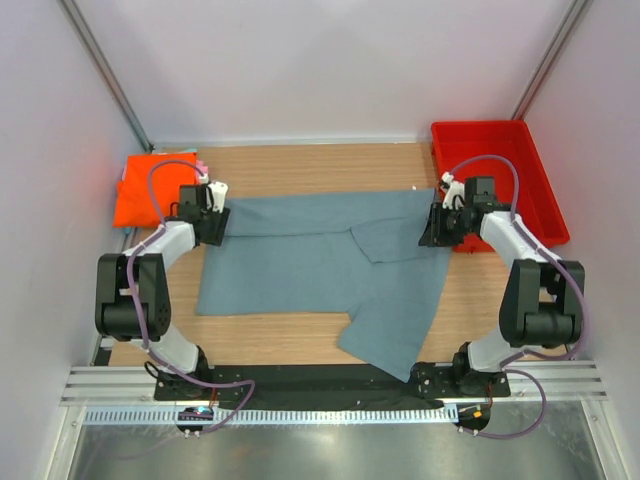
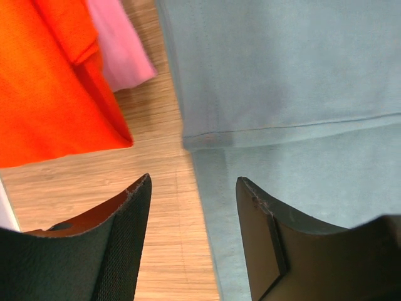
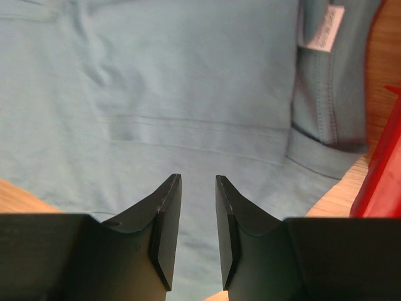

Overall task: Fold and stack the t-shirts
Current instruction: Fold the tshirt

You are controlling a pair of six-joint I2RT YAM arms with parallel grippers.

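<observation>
Grey-blue shirt [image 1: 300, 260], red bin [image 1: 500, 150] by right fingers [image 3: 164, 219], orange shirt [image 1: 140, 195] by left fingers [image 2: 128, 238], both pairs parted

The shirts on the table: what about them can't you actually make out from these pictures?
- Pink t-shirt: left wrist view, cut off by the top edge; from above, only a sliver shows behind the orange t-shirt.
- Neck label on the grey-blue t-shirt: right wrist view, print blurred.
- Red bin: top view, the right arm covers part of its inside.
</observation>
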